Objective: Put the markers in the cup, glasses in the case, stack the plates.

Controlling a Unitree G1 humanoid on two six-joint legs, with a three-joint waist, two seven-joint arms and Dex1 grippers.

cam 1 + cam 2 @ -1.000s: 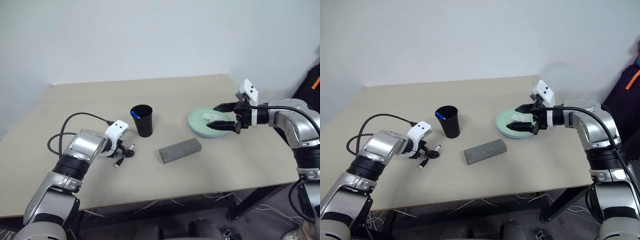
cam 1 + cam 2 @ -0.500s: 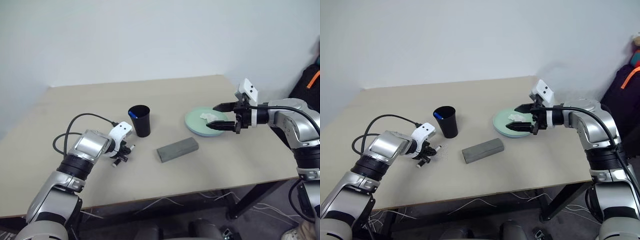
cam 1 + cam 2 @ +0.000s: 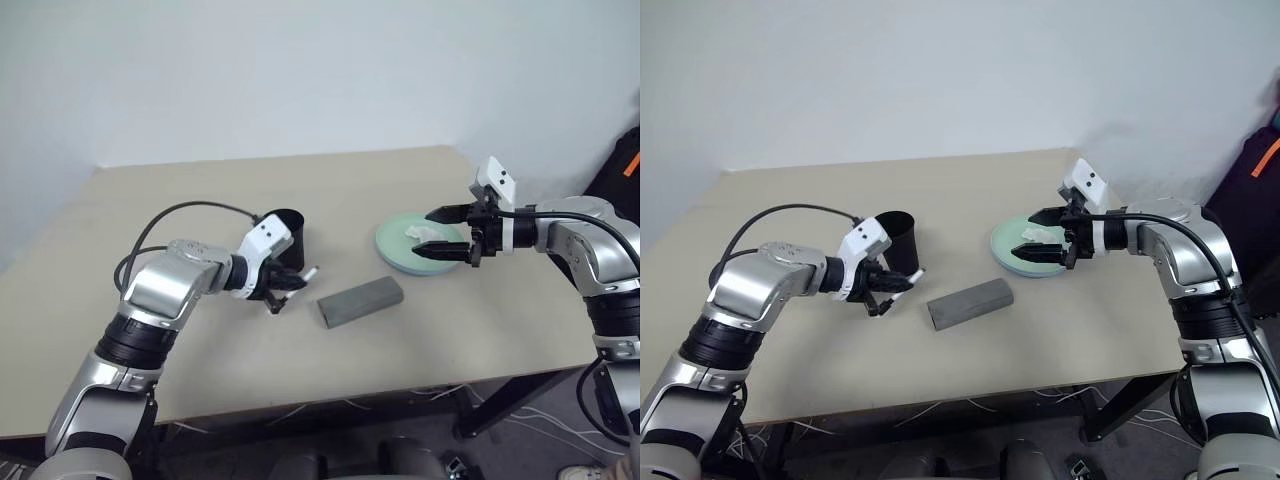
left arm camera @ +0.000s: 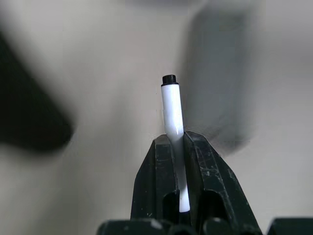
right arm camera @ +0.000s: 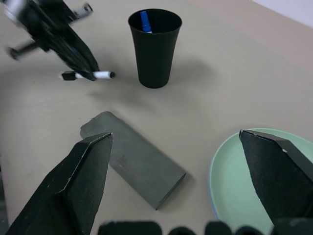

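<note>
Markers first: the slim white-barrelled marker with a black cap point(image 4: 172, 115) is clamped between the two black fingers of the left gripper point(image 3: 288, 290), held clear of the beige tabletop point(image 3: 400, 190) just in front of the black tapered plastic cup point(image 5: 154, 46). Its white barrel sticks out past the fingertips toward the grey rectangular fabric-textured case point(image 3: 360, 301). The second marker, the one with a blue cap point(image 5: 145, 21), stands inside the cup, its blue end leaning against the inner wall just below the rim.

The case lies shut and flat on the table, between the cup and the pale mint green round plastic plate point(image 3: 398, 246), apart from both. On the plate rests a small crumpled white tissue point(image 3: 418, 233); whether anything else lies with it cannot be told.

The right gripper point(image 3: 437, 232) hangs over the near side of the green plate with its fingers spread wide, one above the other, gripping nothing; the tissue sits just beyond their tips. In the right wrist view those parted fingers frame the case and the edge of the plate.
</note>
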